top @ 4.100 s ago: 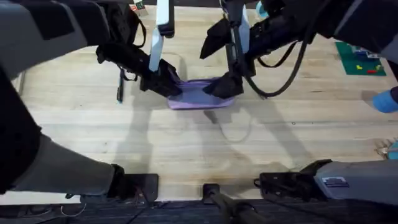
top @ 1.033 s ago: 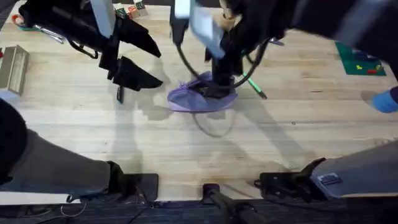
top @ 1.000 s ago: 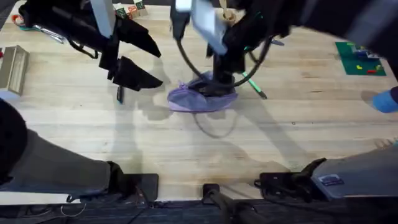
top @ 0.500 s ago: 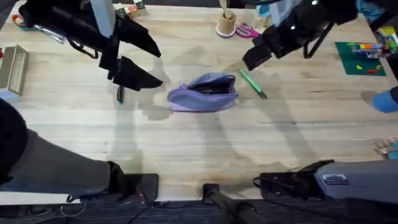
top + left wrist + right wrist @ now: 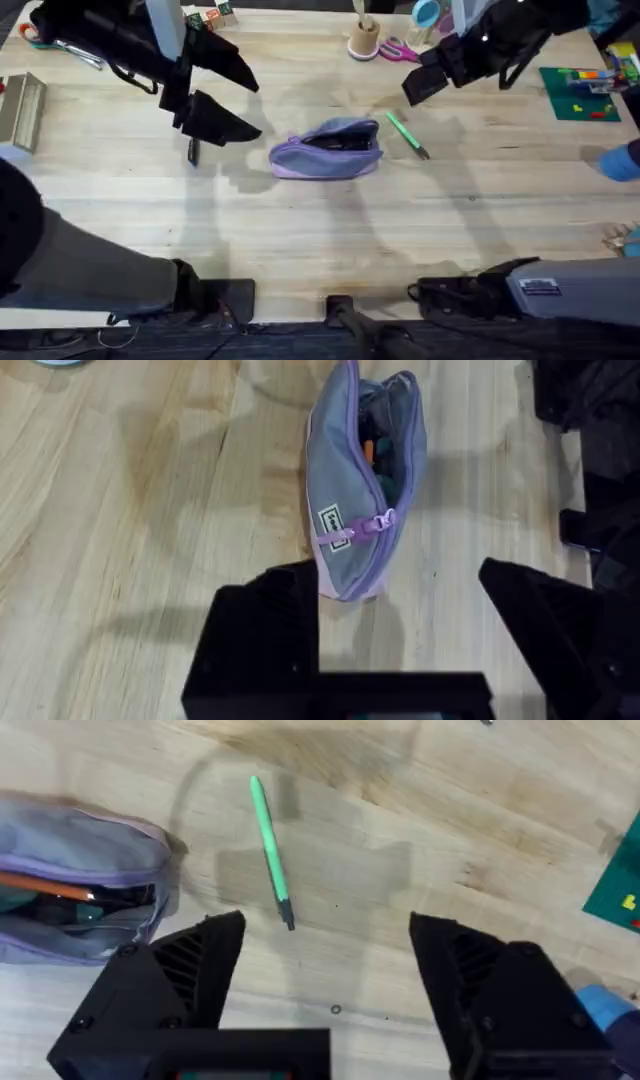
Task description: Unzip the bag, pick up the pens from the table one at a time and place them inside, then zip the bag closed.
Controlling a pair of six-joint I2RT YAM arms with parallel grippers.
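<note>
The lilac bag lies mid-table with its zipper open; the left wrist view shows the bag gaping, with things inside. The green pen lies just right of it on the table. The black pen lies left of the bag, under the left arm. My left gripper hovers open to the left of the bag, its fingers apart and empty. My right gripper hangs open above and behind the green pen, holding nothing, with the bag off to one side.
A wooden cup, pink scissors and a blue roll sit at the back. A green mat lies at the right, a metal tray at the left edge. A blue cup shows at the right edge.
Both grippers have let go of the bag, which now lies open. The right arm has moved away from it, back and to the right. The left arm has held still over the last second.
</note>
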